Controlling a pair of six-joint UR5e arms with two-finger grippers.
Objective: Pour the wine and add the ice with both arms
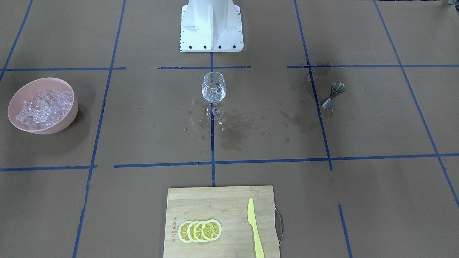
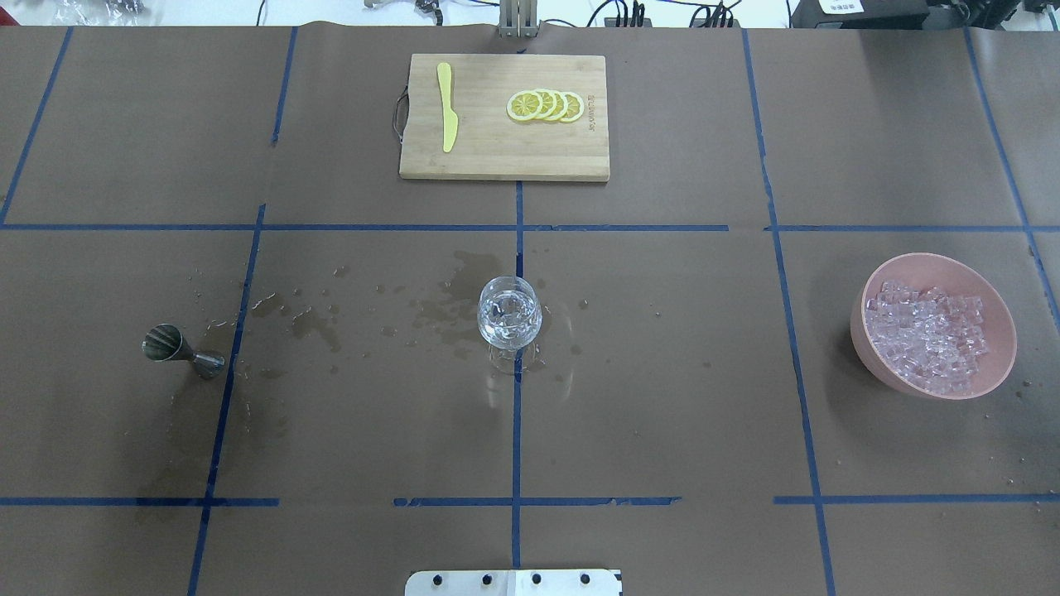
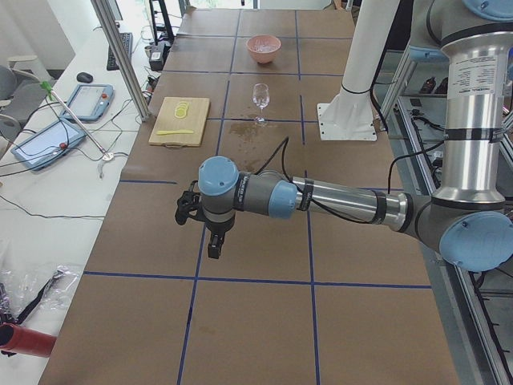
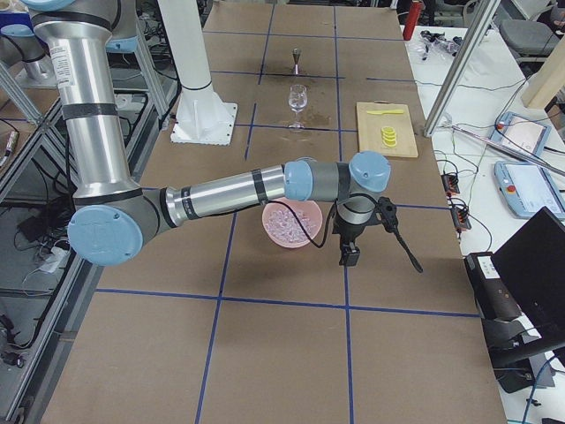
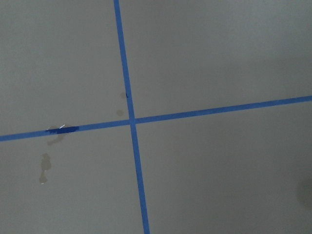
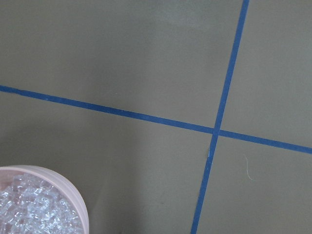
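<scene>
From across the table, a pink plastic bowl (image 1: 71, 107) sits on the robot's right side. It is heaped with small, glassy ice (image 1: 43, 107) cubes. A clear wine glass (image 1: 214, 89) stands in the middle on the brown paper (image 1: 358, 125). Something clear and shiny is inside it, but I cannot tell if it is wine or ice. Dark wet spots (image 1: 233, 129) lie around its foot. A little shiny metal measuring cup (image 1: 332, 95), shaped like two cones, stands on the robot's left. The white base block (image 1: 211, 28) is behind the glass.

From above, a wooden cutting board (image 2: 480, 157) holds four round lemon slices (image 2: 546, 106) and a yellow plastic knife (image 2: 448, 108). The board has small writing on it that I cannot read.

From the left end, the left arm (image 3: 337, 200) reaches out flat over the table, its tube silver and its joints light blue. The left claw (image 3: 215, 243) hangs down, black. I cannot tell if it is wide or closed.

From the right end, the right arm (image 4: 221, 190) stretches flat above the bowl. The right claw (image 4: 350, 252) points down just past the bowl, and I cannot tell its grip either.

The left wrist camera sees crossed blue tape (image 5: 131, 119) and small stains (image 5: 45, 165).

The right wrist camera sees the bowl's rim and the ice in one corner, near a tape cross.
</scene>
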